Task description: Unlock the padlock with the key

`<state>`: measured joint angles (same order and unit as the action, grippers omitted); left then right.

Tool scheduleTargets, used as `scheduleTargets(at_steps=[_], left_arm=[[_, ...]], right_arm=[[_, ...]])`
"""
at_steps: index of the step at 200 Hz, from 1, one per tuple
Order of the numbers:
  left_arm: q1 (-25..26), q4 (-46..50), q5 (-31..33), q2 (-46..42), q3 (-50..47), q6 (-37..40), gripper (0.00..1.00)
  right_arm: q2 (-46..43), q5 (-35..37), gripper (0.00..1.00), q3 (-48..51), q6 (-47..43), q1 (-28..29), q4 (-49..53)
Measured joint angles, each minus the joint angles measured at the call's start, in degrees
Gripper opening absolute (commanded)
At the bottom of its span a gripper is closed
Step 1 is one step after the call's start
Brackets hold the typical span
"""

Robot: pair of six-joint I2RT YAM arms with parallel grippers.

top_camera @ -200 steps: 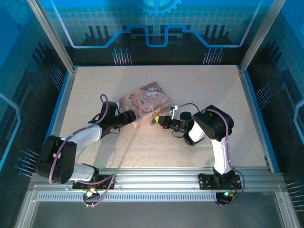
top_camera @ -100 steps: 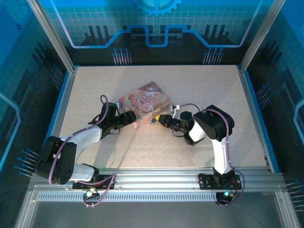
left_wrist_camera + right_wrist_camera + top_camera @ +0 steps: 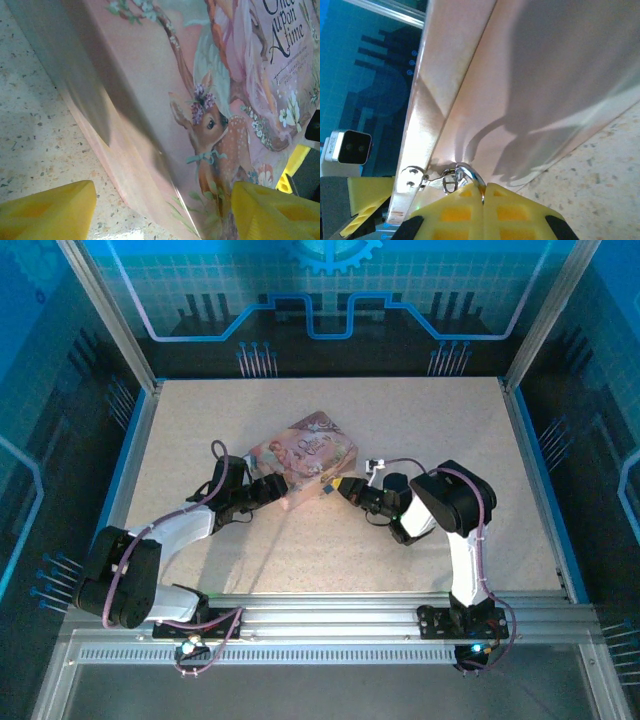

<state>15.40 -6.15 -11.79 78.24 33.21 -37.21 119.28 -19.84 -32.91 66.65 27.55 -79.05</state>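
Closer, pinched right gripper [image 3: 483, 189] meets padlock [image 3: 468, 173]

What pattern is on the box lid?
Flat pink box: a fawn with flowers, script lettering; best in left wrist view.

I see my left gripper [image 3: 160, 215] spread wide, its yellow fingers [image 3: 47, 210] at the bottom corners. Between them slants the pink box [image 3: 150, 100], printed with a fawn [image 3: 212, 130] and "Once upon a time", lying on the speckled surface [image 3: 30, 125].
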Motion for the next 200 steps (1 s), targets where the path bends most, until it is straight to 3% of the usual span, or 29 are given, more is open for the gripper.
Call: scheduleTargets(at_steps=[49,105,200], left_arm=[[0.2,4.1,0.0,-2.3,0.1,0.2,0.77],[0.3,12.6,2.7,-11.3,2.1,3.3,0.85],[-0.1,16.3,11.4,-30.6,-1.2,5.9,0.96]], right_arm=[[-4.8,1.4,0.0,2.9,-2.3,-1.6,2.3],[-19.8,1.2,0.0,5.2,-12.2,-1.9,15.3],[-49.1,-0.1,0.0,-0.4,-35.9,-0.2,65.6]])
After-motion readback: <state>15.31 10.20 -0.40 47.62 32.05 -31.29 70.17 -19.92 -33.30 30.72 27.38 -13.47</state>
